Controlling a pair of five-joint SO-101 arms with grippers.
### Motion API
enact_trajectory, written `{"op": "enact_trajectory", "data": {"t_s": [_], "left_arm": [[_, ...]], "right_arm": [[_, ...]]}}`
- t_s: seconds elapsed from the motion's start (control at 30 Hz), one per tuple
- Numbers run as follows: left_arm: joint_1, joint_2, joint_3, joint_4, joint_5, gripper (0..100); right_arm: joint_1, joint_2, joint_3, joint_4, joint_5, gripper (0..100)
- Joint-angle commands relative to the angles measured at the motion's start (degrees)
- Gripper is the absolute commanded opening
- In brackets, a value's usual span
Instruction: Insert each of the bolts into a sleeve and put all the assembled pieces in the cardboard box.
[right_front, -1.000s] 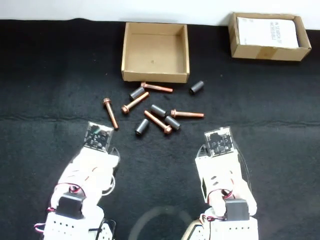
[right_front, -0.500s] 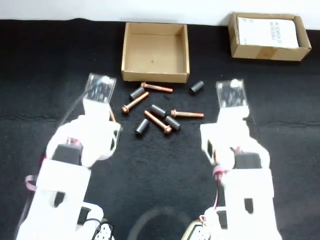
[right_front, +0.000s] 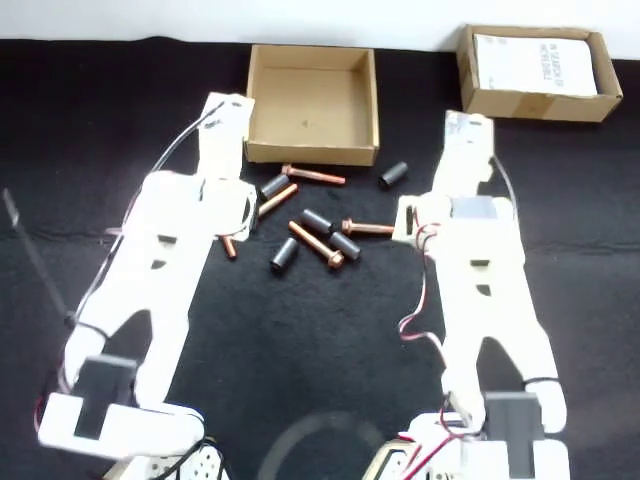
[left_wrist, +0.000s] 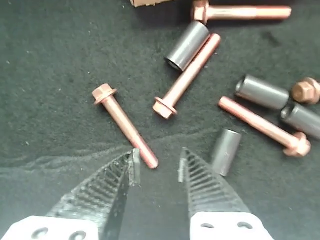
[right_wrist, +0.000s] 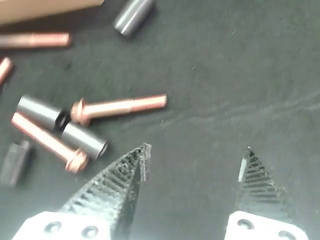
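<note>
Several copper bolts and grey sleeves lie loose on the black mat in front of the cardboard box (right_front: 310, 153). My left gripper (left_wrist: 158, 166) is open just above the mat, with the threaded end of one bolt (left_wrist: 125, 125) lying by its fingertips. That bolt (right_front: 229, 246) pokes out from under the left arm in the high view. My right gripper (right_wrist: 196, 159) is open wide over bare mat, a little short of another bolt (right_wrist: 120, 107) (right_front: 372, 228). Two sleeves (right_wrist: 82, 140) (right_wrist: 37, 111) lie beside that bolt's head. Neither gripper holds anything.
A second cardboard box (right_front: 480, 100) with a printed sheet in it stands at the back right. One sleeve (right_front: 393, 175) lies apart near the first box's right corner. Another sleeve (right_front: 284, 254) sits at the pile's near side. A white wall runs behind the mat.
Both arms have stretched forward from a folded pose near the table's front. Their grippers now hang low at either side of the pile.
</note>
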Motion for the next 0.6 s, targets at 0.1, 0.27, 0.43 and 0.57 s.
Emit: {"op": "enact_trajectory", "data": {"t_s": [0.1,0.27,0.43,0.57], "left_arm": [[-2.4,7.6,-3.1,-4.7,0.5,21],[-4.0,14.4,-7.2,-6.4,0.7,20],[-4.4,20.9,-15.9,-1.3,5.9,21],[-6.0,25.9,-21.9,2.3,8.8,21]], "right_arm": [[-0.3,4.3,-3.0,-9.0,-0.4,26.9],[-0.2,8.4,-4.3,-18.8,-0.8,26.7],[0.4,17.4,-15.5,-18.9,-9.7,26.7],[1.1,26.3,-27.8,-16.8,-15.2,26.7]]}}
